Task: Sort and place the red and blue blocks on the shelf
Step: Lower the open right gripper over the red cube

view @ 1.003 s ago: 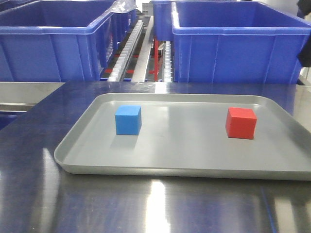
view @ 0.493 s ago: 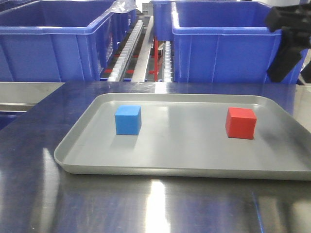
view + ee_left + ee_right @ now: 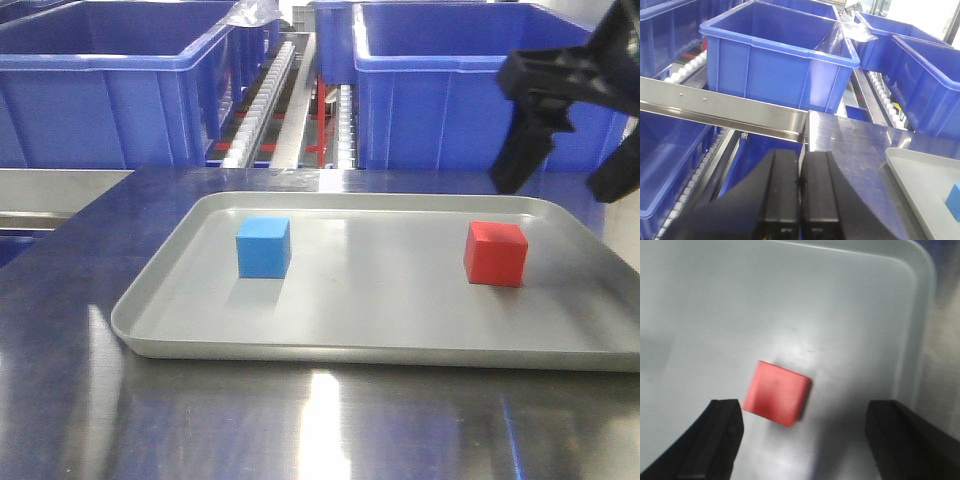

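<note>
A light blue block [image 3: 264,246] rests on the left part of a grey tray [image 3: 160,305], and a red block [image 3: 496,253] on its right part. My right gripper [image 3: 566,170] hangs open above and behind the red block. From the right wrist the red block [image 3: 777,392] lies just ahead of the wide-open right gripper [image 3: 805,416], nearer its left finger. My left gripper [image 3: 801,156] is shut on nothing, off the table's left edge. The blue block [image 3: 955,201] shows at the far right there. The steel shelf rail [image 3: 725,107] and white roller tracks [image 3: 265,100] run behind the table.
Large dark-blue crates [image 3: 100,90] [image 3: 470,90] stand on the shelf behind the tray. Another crate [image 3: 780,55] sits just past the rail in the left wrist view. The shiny steel tabletop [image 3: 320,420] reaches forward of the tray.
My right gripper has come in from the upper right and moved left and down over the tray's back right corner. Both blocks lie where they were.
</note>
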You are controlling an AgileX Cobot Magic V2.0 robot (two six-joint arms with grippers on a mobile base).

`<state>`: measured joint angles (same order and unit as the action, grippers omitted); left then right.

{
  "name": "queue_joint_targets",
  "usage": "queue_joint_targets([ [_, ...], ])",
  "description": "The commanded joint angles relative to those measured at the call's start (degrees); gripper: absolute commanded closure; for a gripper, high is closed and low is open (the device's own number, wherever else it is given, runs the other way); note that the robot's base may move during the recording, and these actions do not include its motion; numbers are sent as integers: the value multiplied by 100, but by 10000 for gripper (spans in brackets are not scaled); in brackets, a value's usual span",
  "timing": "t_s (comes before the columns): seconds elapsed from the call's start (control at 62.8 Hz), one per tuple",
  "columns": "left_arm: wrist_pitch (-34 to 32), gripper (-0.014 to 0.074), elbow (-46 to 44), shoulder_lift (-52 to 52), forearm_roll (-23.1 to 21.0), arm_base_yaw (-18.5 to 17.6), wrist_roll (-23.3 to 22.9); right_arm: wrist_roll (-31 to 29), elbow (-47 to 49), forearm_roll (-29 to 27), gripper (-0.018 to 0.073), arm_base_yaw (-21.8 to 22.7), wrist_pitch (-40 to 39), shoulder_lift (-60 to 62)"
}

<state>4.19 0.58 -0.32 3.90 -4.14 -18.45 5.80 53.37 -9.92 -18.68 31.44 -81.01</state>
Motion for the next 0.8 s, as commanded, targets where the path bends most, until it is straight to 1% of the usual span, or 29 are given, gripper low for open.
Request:
queue_joint_targets([
  [0.0,-536,473,168,-103,-31,1,1,-46,205,-84,-57,-114,-451,104],
  [0.127,-536,473,168,-103,-31,1,1,-46,205,-144,-57,-214,-596,-16],
  [0.366,-536,473,168,-103,-31,1,1,-46,232,-321,-57,-214,-600,-258],
  [0.78,-536,473,168,-103,-31,1,1,-46,616,-321,-57,-218,-308,-744],
])
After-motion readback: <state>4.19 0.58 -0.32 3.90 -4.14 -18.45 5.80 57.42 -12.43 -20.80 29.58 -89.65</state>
